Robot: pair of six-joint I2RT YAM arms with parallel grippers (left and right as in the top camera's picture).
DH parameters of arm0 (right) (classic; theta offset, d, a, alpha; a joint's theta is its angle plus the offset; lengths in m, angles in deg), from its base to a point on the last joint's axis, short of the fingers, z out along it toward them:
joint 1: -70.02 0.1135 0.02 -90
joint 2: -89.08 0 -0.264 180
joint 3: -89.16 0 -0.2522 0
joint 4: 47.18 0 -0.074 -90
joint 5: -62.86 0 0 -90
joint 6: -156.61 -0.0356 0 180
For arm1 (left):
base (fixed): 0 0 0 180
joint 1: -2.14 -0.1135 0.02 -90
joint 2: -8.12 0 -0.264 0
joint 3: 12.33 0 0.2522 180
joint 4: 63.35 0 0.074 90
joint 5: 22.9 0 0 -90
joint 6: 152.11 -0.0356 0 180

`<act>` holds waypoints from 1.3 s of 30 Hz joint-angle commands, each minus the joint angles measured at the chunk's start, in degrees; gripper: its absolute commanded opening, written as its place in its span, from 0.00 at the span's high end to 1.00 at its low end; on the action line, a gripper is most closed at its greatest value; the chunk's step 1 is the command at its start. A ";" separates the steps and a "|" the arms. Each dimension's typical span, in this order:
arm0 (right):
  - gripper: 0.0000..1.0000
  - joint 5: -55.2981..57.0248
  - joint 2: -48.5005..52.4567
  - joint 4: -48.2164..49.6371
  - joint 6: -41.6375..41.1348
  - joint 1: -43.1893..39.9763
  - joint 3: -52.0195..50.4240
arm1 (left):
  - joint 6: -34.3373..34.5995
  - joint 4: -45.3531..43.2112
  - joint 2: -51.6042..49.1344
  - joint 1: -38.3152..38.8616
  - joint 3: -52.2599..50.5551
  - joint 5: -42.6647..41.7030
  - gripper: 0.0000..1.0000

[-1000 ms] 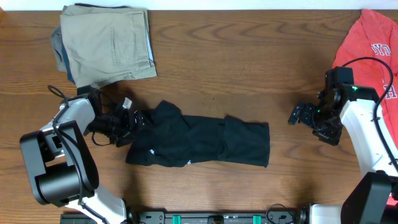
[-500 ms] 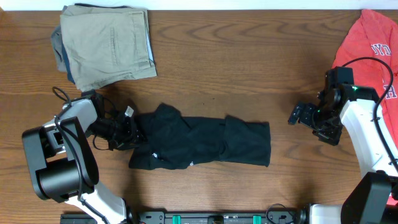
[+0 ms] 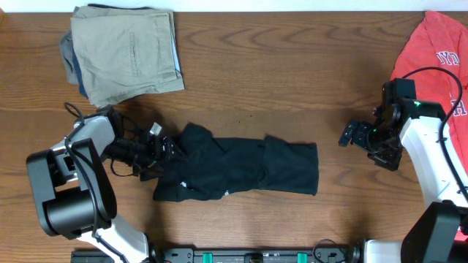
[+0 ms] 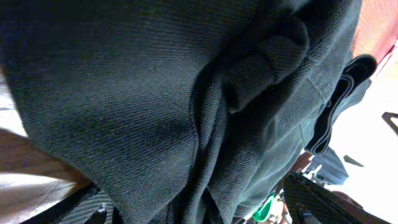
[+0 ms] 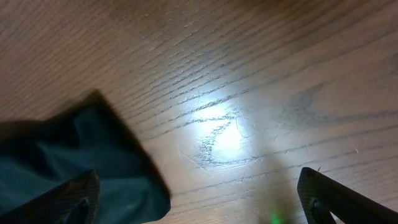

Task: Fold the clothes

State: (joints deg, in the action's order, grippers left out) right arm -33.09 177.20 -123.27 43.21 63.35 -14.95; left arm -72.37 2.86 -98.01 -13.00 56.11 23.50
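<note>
In the left wrist view, dark cloth fills nearly the whole frame, so little else can be made out there. Only the tips of the left pincer (image 3: 167,150) show in the two lower corners. They stand wide apart with bunched folds between them and have no hold on the cloth.

From overhead, the black garment (image 3: 241,169) lies crumpled in a long strip on the surface (image 3: 292,80), a little toward 6 o'clock from the centre. The left pincer sits at its 9 o'clock end, touching the cloth. A small white mark (image 3: 180,183) shows near the lower edge, too small to read.

The right pincer (image 3: 349,136) is at 3 o'clock of the garment and well apart from it. It is spread wide over bare wood with nothing in it. Its wrist view catches one dark corner of cloth at the lower left, blurred.

At 2 o'clock the red tee (image 3: 431,51) is cut off by the frame edge and partly hidden by the right arm, and its white letters show only in part. At 10 o'clock lies a folded khaki piece (image 3: 124,55) on a blue layer (image 3: 73,69) that is mostly covered.
</note>
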 commanded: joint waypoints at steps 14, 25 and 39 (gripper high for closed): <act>0.01 -0.07 -0.15 -0.07 0.76 -0.15 0.42 | 7.41 -5.88 -1.79 11.28 -1.33 7.65 0.38; 0.01 -0.07 -0.15 -0.07 0.76 -0.07 0.42 | 18.25 -7.30 -1.77 13.62 -1.29 16.65 0.94; 0.01 -0.04 -0.15 -0.07 0.76 -0.07 0.42 | 23.93 10.12 0.52 6.69 11.56 36.02 0.94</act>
State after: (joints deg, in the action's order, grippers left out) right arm -33.09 177.20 -123.29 43.21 63.35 -14.95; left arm -49.82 10.99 -98.40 -4.82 63.67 51.85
